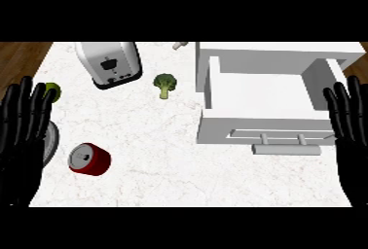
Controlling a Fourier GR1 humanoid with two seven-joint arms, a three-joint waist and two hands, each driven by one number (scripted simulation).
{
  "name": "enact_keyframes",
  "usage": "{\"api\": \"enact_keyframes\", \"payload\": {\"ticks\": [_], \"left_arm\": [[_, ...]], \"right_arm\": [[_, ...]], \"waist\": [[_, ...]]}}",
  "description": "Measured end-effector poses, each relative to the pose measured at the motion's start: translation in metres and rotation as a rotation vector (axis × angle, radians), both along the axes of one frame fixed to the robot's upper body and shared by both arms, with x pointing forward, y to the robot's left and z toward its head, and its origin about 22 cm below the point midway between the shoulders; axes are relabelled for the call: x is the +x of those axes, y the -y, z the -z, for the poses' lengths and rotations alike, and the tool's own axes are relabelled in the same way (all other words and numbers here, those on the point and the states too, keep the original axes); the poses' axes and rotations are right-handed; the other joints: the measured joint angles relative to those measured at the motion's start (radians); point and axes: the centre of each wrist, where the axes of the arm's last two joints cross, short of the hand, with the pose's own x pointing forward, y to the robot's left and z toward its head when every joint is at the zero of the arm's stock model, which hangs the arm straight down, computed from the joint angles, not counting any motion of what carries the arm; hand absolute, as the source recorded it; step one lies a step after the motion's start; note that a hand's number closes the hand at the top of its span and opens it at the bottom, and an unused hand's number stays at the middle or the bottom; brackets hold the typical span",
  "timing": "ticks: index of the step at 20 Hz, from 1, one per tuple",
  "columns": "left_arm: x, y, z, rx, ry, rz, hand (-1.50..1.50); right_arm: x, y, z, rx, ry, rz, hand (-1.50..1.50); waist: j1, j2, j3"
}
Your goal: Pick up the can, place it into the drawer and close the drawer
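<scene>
A red can (89, 158) stands upright on the white counter (187, 175), close to the counter's left edge and toward its near side, its silver top with the pull tab facing up. The white drawer (262, 92) stands pulled open at the counter's far right corner, its inside bare and its handle (286, 149) facing the near edge. A silver toaster (108, 63) sits at the far left, and a piece of broccoli (165, 85) lies between it and the drawer. The left hand (25, 131) rests at the counter's left edge, fingers straight and spread, holding nothing, just beside the can. The right hand (349, 121) rests at the right edge beside the drawer, fingers likewise straight.
</scene>
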Motion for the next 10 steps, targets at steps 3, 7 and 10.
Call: {"api": "enact_keyframes", "payload": {"ticks": [3, 7, 10], "left_arm": [[-0.001, 0.000, 0.001, -0.011, -0.005, 0.195, -1.50], [-0.004, 0.011, 0.003, 0.024, -0.043, 0.576, -1.50], [-0.010, -0.007, 0.014, 0.118, -0.181, 0.735, -1.50]], "right_arm": [[0.002, -0.001, -0.002, -0.008, 0.002, 0.003, -1.50], [0.005, 0.000, 0.002, -0.001, -0.037, 0.023, -1.50], [0.002, 0.007, 0.017, 0.015, -0.174, 0.080, -1.50]], "waist": [[-0.004, -0.006, 0.014], [-0.020, -0.006, 0.019], [-0.015, -0.005, 0.023]]}}
